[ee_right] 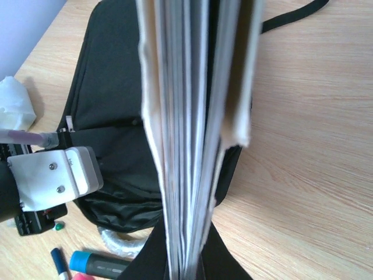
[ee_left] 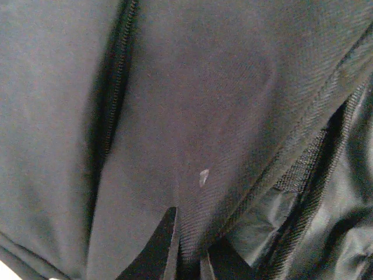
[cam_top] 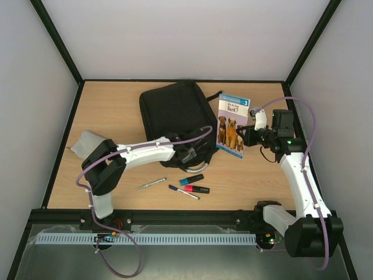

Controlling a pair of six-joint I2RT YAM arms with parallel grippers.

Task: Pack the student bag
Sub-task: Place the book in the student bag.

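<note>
The student bag (cam_top: 175, 108), black and soft, lies at the back middle of the table. My left gripper (cam_top: 192, 156) is at its near edge. In the left wrist view the left gripper (ee_left: 192, 256) is shut, pinching a fold of the bag's fabric (ee_left: 221, 105) beside the open lining. My right gripper (cam_top: 247, 135) is shut on a thin book (cam_top: 232, 125) with dogs on its cover, held tilted just right of the bag. The right wrist view shows the book's page edges (ee_right: 192, 116) clamped in the right gripper (ee_right: 189, 268), with the bag (ee_right: 111, 70) behind.
Near the front middle lie a silver pen (cam_top: 151, 184), a blue-capped marker (cam_top: 191, 179), a pink marker (cam_top: 197, 188) and a blue pen (cam_top: 183, 192). A small light-grey pouch (cam_top: 87, 142) sits at the left. The bag's grey handle loop (ee_right: 119, 242) faces the markers.
</note>
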